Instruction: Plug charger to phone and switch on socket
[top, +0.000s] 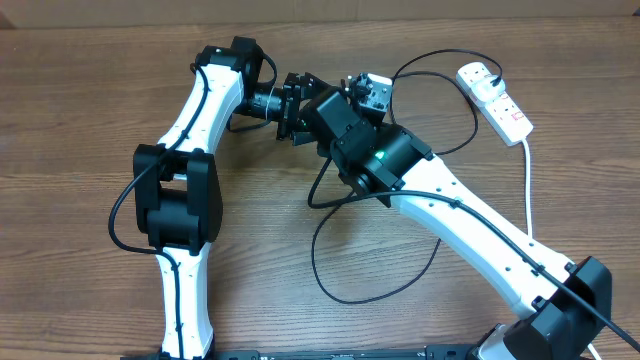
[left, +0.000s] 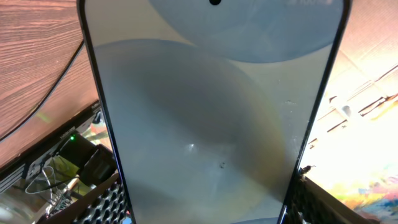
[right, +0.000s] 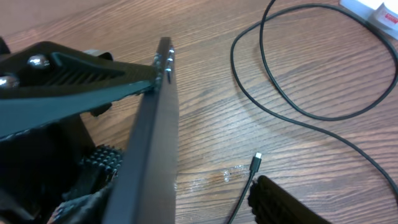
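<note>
Across frame centre, your left claw (left: 205, 208) is clenching the phone (left: 205, 124) by its edges.
Your right claw (top: 362, 93) is by the charger tip, and you cannot tell its grip; the socket (top: 497, 98) is lying upper right on the table (top: 80, 120).

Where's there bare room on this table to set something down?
The table is bare left of the left arm, and at the front between it and the right arm, below the cable loop. Crowded: the middle, around the phone, and toward the power strip.
</note>
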